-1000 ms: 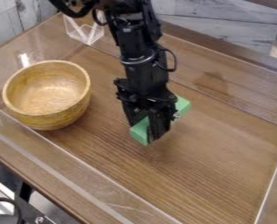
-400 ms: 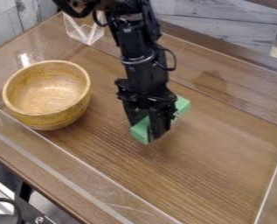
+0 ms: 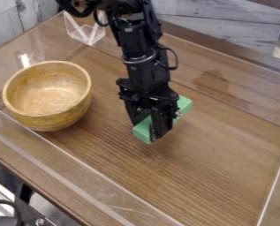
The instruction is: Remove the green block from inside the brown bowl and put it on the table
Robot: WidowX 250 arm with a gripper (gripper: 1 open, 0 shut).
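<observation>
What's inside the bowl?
The bowl shows only its bare yellowish inside; no block in it. The near wall's inner face is partly hidden by the rim.

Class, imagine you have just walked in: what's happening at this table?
A black robot arm reaches down over the brown tabletop, its pincer closed around a green block low over or on the surface; the picture doesn't settle which. The block is outside the wooden bowl, which sits to one side with nothing visible in it.
</observation>
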